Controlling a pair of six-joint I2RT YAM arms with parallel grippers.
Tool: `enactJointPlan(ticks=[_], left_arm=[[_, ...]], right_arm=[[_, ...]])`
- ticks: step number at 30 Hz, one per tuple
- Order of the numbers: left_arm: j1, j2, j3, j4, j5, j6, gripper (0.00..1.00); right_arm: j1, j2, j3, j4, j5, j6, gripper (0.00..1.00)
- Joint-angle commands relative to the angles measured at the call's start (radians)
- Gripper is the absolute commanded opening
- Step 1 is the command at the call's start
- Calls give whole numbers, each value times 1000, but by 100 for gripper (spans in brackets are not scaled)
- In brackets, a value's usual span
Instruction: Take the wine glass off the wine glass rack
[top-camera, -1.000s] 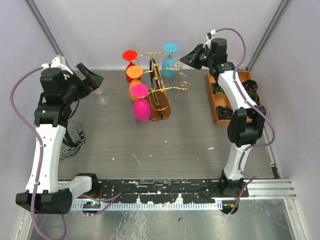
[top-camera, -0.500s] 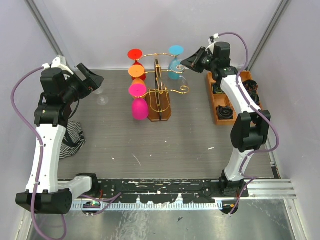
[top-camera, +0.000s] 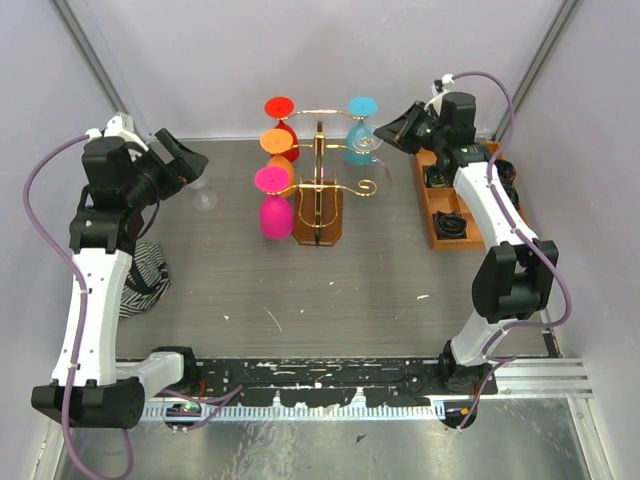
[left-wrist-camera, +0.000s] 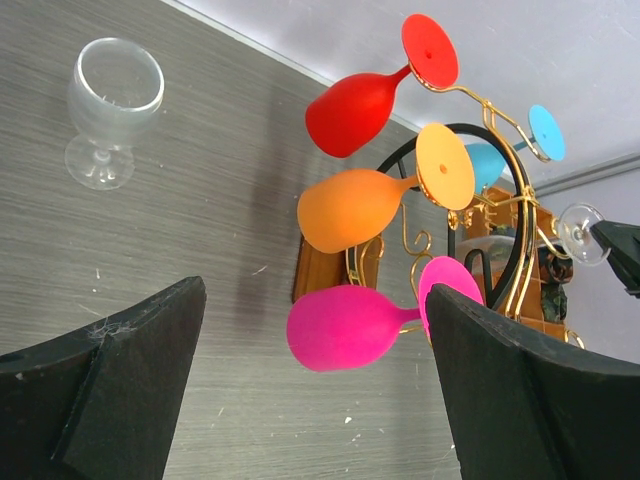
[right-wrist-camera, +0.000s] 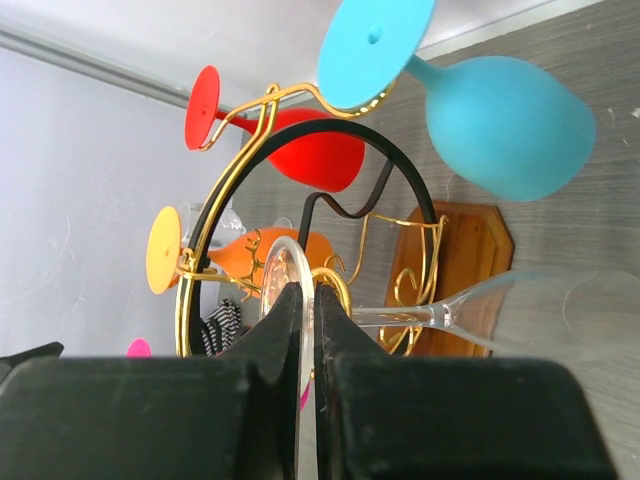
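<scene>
The clear wine glass (right-wrist-camera: 440, 314) lies sideways at the right side of the wine glass rack (right-wrist-camera: 462, 240). My right pincer (right-wrist-camera: 306, 305) is clenched edge-on around its flat foot. The foot sits just beside one of the rack's gold curls, and I cannot tell whether it is free of the wire. If it snags as I pull, the rack may tip or the foot may slip from my thin hold. The blue glass (right-wrist-camera: 500, 130) hangs just beside the bowl and could be knocked. Bare table (top-camera: 390, 230) lies rightward, before the orange-brown tray (top-camera: 445, 205). My left pincer (left-wrist-camera: 310, 300) hangs spread wide, well apart.
</scene>
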Motion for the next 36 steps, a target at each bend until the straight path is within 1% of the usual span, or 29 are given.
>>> enactJointPlan(ticks=[1,6,9,11,17,25,28,31,36], left_arm=[[0,-17,-22,-3,10,5,98],[-1,-16,-24,-7,12,6,98],[-1,-14,-28,-5,12,5,98],[-2,-11,-30,-2,17,0,98],[0,-7,-32,-1,21,-3,98],[0,-12,-26,-13,13,7,98],[0,-14,-20,-20,10,11,98],[0,-16,-17,-25,5,17,98],[0,-15,-19,-22,10,12,98]], right_arm=[[-11,-98,-26,17,-40,-21,1],[-12,-136,-81,14,-87,-15,1],[-9,-150,-124,61,-129,20,1],[-2,-143,-122,64,-136,22,1],[18,-74,-40,88,-154,45,1],[17,32,111,82,-128,56,1],[-6,33,118,80,-91,53,1],[-47,13,103,80,-87,53,1],[-118,-73,51,67,-109,39,1]])
